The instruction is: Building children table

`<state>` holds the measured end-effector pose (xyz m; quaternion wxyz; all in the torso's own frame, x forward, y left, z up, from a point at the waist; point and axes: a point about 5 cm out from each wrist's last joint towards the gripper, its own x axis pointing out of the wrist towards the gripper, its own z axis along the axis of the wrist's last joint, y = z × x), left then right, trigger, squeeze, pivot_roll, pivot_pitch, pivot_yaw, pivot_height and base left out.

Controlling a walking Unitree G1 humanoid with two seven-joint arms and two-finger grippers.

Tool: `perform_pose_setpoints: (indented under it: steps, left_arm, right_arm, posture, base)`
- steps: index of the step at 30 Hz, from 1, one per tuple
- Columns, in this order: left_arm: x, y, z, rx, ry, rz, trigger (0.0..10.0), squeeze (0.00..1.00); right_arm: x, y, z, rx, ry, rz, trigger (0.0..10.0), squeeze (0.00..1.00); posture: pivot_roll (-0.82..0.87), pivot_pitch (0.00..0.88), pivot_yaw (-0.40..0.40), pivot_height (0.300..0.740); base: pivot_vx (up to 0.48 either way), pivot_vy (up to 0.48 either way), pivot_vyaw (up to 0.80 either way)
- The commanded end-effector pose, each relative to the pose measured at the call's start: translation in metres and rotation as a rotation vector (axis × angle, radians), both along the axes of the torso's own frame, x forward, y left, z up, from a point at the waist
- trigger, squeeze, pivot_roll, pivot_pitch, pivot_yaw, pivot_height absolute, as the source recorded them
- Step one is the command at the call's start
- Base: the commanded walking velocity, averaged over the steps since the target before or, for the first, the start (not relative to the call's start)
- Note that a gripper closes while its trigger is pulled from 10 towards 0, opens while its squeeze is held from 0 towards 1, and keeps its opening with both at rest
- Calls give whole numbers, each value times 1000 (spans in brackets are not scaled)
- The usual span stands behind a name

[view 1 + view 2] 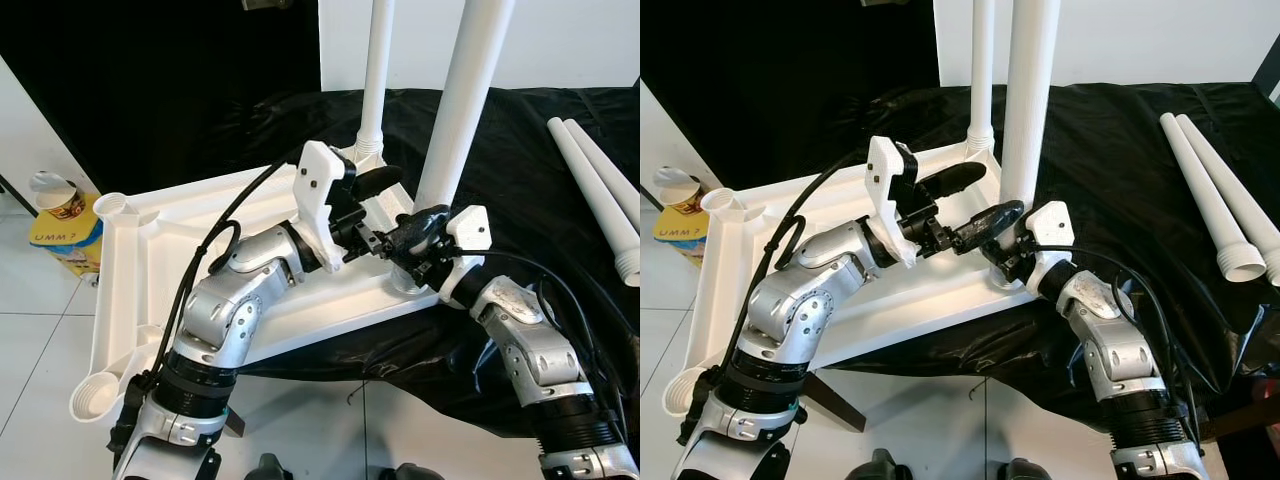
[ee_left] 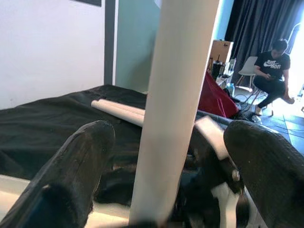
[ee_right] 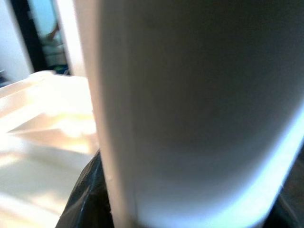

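A white children's table top (image 1: pixel 140 260) lies upside down, partly on a black cloth. Two white legs are upright: the nearer leg (image 1: pixel 465 100), held in my right gripper, and the farther leg (image 1: pixel 377 70), set in a socket. My left gripper (image 1: pixel 375 210) is open, its fingers (image 2: pixel 71 175) on either side of the nearer leg (image 2: pixel 175 109) without touching it. My right gripper (image 1: pixel 420 235) is shut on the base of that same leg (image 3: pixel 190 109). Two loose legs (image 1: pixel 600 190) lie on the cloth at the right.
Two empty leg sockets (image 1: pixel 95 395) show on the table top's left side, which overhangs the tiled floor. A paper cup (image 1: pixel 55 195) stands on a yellow box (image 1: pixel 70 235) at the far left. A person (image 2: pixel 273 71) sits in the room behind.
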<state>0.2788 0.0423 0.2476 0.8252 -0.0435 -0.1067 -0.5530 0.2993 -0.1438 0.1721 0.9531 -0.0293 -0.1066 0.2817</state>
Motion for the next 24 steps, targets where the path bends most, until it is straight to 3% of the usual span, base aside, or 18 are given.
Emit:
perform_pose_setpoints:
  steps: [1,7,13,24]
  left_arm:
    - [6,7,-8,18,27,76,10000,0]
    - [20,24,-16,50,21,204,10000,0]
    - [22,25,-15,51,16,213,10000,0]
    - [12,10,-5,59,-28,58,10000,0]
  right_arm:
    - [0,-7,-1,14,-9,-60,10000,0]
    - [2,-23,3,51,-29,-187,10000,0]
    - [2,-25,4,46,-34,-197,10000,0]
    - [2,-26,10,-2,-46,-136,10000,0]
  posture:
    - [81,97,25,740]
    - [82,120,12,740]
    - [76,121,13,740]
    - [41,117,19,740]
  base:
    - [0,0,0]
    - [0,0,0]
    - [0,0,0]
    - [0,0,0]
